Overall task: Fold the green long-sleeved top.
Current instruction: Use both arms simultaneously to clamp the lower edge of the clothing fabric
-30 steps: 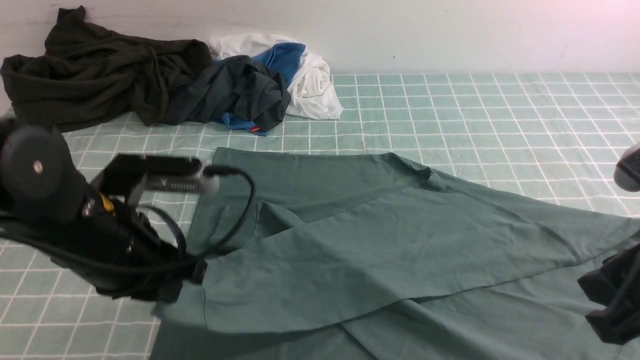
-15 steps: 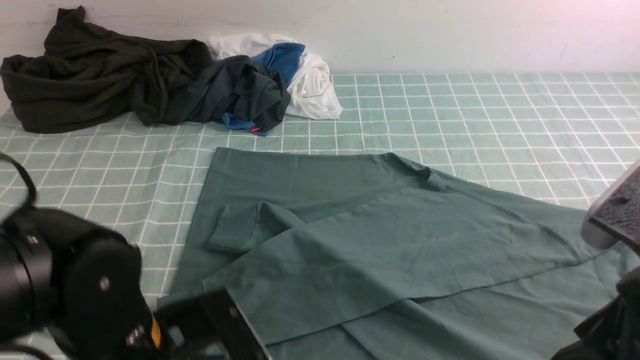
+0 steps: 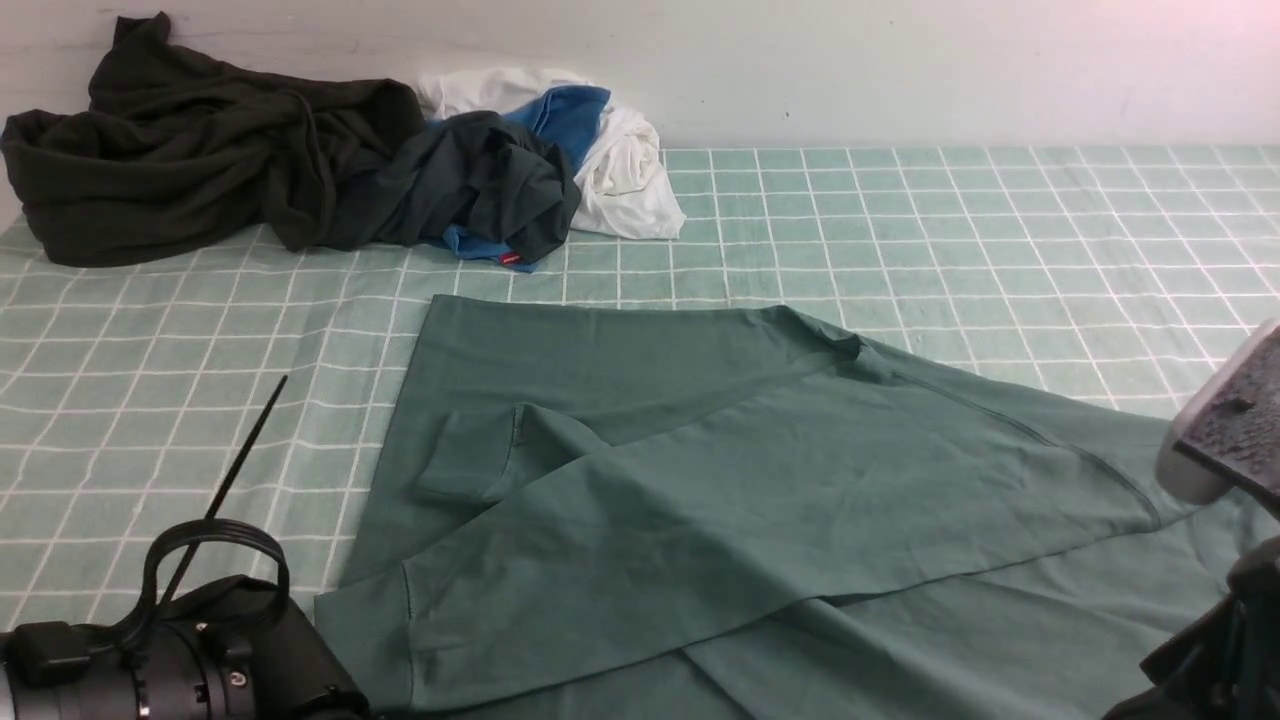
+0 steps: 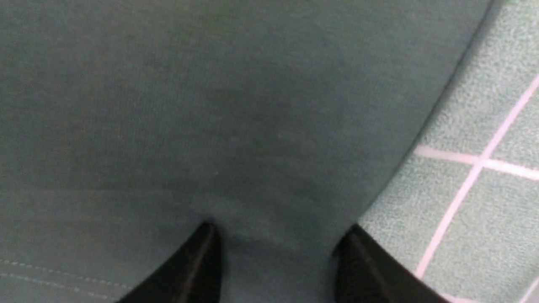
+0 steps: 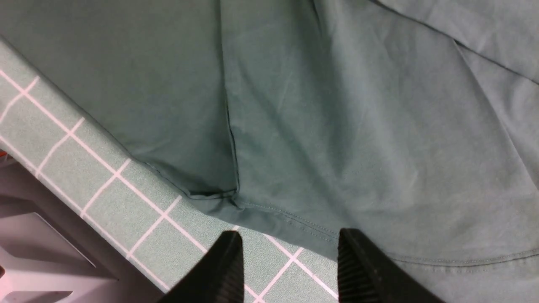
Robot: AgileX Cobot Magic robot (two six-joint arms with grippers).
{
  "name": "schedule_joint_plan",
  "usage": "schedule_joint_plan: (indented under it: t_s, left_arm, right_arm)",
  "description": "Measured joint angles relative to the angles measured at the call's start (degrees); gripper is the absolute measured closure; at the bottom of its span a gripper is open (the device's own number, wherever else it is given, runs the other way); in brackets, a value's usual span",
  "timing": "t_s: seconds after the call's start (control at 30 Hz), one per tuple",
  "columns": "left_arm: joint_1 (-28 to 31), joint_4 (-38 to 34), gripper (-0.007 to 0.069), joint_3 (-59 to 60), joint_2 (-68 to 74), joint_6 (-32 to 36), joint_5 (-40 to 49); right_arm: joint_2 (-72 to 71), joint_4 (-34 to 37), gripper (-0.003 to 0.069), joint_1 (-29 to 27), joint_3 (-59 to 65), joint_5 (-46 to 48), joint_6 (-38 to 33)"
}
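The green top (image 3: pixel 700 500) lies spread on the checked sheet (image 3: pixel 1000 230), running from the centre of the front view toward 5 o'clock, partly folded over itself. The left gripper (image 4: pixel 278 261) hangs close over the fabric with its fingers apart, holding nothing. The right gripper (image 5: pixel 290 269) is likewise spread and empty above the hem. A heap of clothes (image 3: pixel 300 160) sits at 11 o'clock.

Left arm (image 3: pixel 190 665) sits low at the near left corner of the front view, only its black wrist section showing. Left gripper (image 4: pixel 280 235) has its jaws spread wide, both black fingertips (image 4: pixel 202 261) visible in the wrist view. Right arm (image 3: pixel 1215 440) comes in at the far right edge; right gripper (image 5: pixel 290 237) likewise has jaws apart, ribbed finger pads (image 5: pixel 358 269) facing each other.
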Motion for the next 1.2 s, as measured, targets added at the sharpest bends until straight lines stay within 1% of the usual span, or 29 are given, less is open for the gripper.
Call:
schedule_joint_plan:
  t_s: [0.07,0.1,0.13,0.17,0.2,0.23,0.27,0.37,0.53,0.63,0.73,0.77,0.8,0.9,0.97,1.0,1.07,1.2]
  left_arm:
    - [0.0,0.1,0.0354,-0.1,0.0,-0.6,-0.1]
    - [0.0,0.1,0.0397,-0.2,0.0,-1.4,-0.1]
    - [0.0,0.2,0.0405,-0.2,0.0,-1.8,-0.1]
    - [0.0,0.5,0.0466,-0.4,0.1,-3.0,-0.2]
    - [0.0,0.8,0.0505,-0.8,0.3,-4.2,-0.1]
    - [0.0,0.9,0.0521,-0.9,0.4,-4.5,-0.1]
    - [0.0,1.3,0.0586,-2.4,0.6,-6.3,1.2]
    - [0.0,1.4,0.0618,-4.5,0.6,-7.4,3.6]
    - [0.0,1.5,0.0619,-6.2,0.6,-7.8,5.7]
    - [0.0,1.5,0.0619,-6.2,0.6,-8.8,7.1]
    - [0.6,1.2,0.0619,-6.4,0.3,-10.9,9.1]
    - [0.7,1.1,0.0619,-6.4,0.3,-10.9,9.2]
    - [1.8,0.7,0.0619,-6.4,-1.0,-11.6,9.9]
    - [3.3,0.0,0.0619,-6.5,-3.1,-11.8,10.7]
    - [5.1,-0.9,0.0619,-6.5,-6.1,-11.6,12.1]
    - [5.5,-1.1,0.0619,-6.5,-7.0,-11.2,12.6]
    - [6.0,-1.2,0.0619,-6.5,-8.0,-10.3,13.0]
    - [6.3,-1.4,0.0619,-6.5,-8.6,-9.3,12.9]
  right_arm:
    - [0.0,-0.1,0.0361,0.0,0.0,0.0,0.0]
    - [0.0,-0.1,0.0361,0.0,0.0,0.0,0.0]
    - [0.0,-0.1,0.0361,0.0,0.0,0.0,0.0]
    - [0.0,-0.3,0.0361,0.0,0.0,0.0,0.0]
    - [0.0,-0.6,0.0361,0.0,0.0,0.0,0.0]
    - [0.0,-0.7,0.0361,0.0,0.0,0.0,0.0]
    - [0.0,-1.4,0.0361,0.0,0.0,0.0,0.0]
    - [0.0,-2.0,0.0361,0.0,0.0,0.0,0.0]
    - [0.0,-2.9,0.0361,0.1,0.0,0.0,-0.3]
    - [0.1,-3.9,0.0361,0.1,0.0,0.0,-2.3]
    - [0.7,-3.4,0.0352,0.1,1.1,-0.1,-7.3]
    - [0.9,-3.2,0.0350,0.1,1.3,-0.2,-7.8]
    - [1.8,-1.7,0.0330,0.1,3.9,-0.5,-12.1]
    - [3.3,-0.1,0.0298,0.1,7.7,-2.2,-17.4]
    - [5.6,0.5,0.0246,0.1,12.4,-7.0,-23.6]
    - [6.3,0.6,0.0230,0.1,13.6,-9.0,-25.2]
    - [7.6,0.5,0.0212,0.1,15.0,-11.8,-27.4]
    - [12.2,-2.2,0.0198,0.1,16.7,-17.6,-32.3]
